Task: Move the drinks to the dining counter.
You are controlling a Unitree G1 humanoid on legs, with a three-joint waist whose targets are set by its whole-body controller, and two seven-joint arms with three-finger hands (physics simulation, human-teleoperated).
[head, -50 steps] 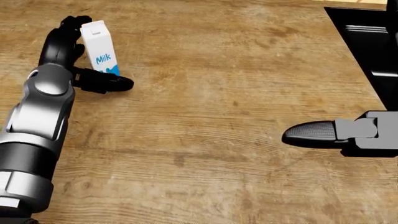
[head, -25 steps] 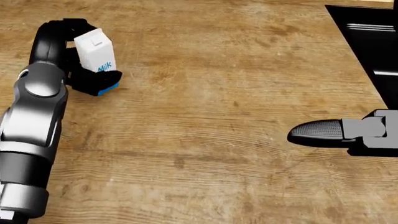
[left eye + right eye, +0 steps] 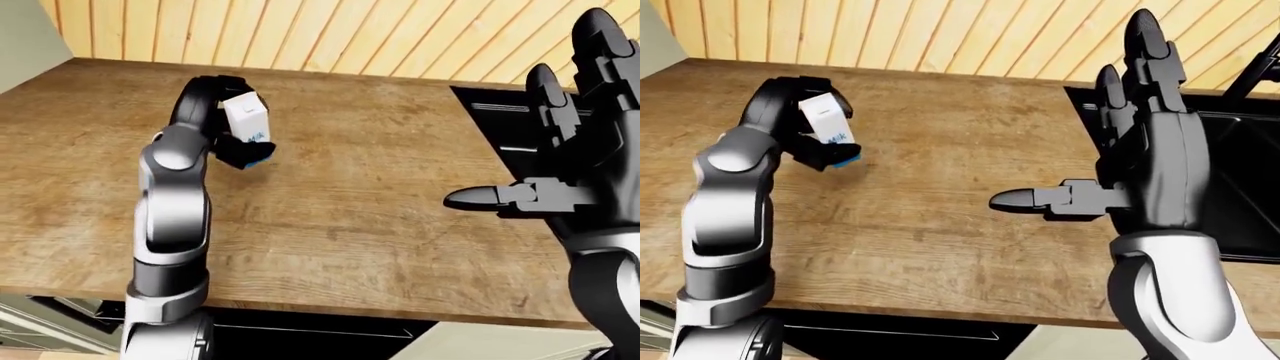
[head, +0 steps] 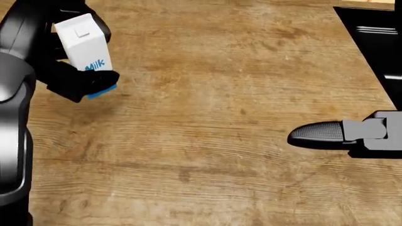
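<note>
My left-hand fingers (image 4: 78,80) are wrapped around the milk carton (image 4: 83,44), gripping it low on its body, with one dark finger crossing just above the blue band at its base. The carton is white with blue "Milk" lettering and a gabled top, and it sits tilted in my grasp, its top leaning toward the upper left of the head view. In the left-eye view the carton (image 3: 246,120) appears lifted off the tabletop (image 3: 360,187), held up over the wood near the left part of the surface. My left hand (image 3: 228,131) curls back over the carton from above, and my left arm (image 3: 172,217) rises in a grey and black column from the bottom edge of that view.

My right hand (image 3: 1140,157) is well apart from the carton, on the right side of each view. Its fingers (image 3: 1145,52) stand spread and upright, holding nothing, and its thumb (image 3: 1035,199) sticks out sideways toward the left, hovering over the wood.

The tabletop is a broad slab of warm brown wood with visible grain. A black sink (image 3: 510,131) is set into it at the right. A wall of vertical light wooden slats (image 3: 330,34) runs along the top of the eye views.
</note>
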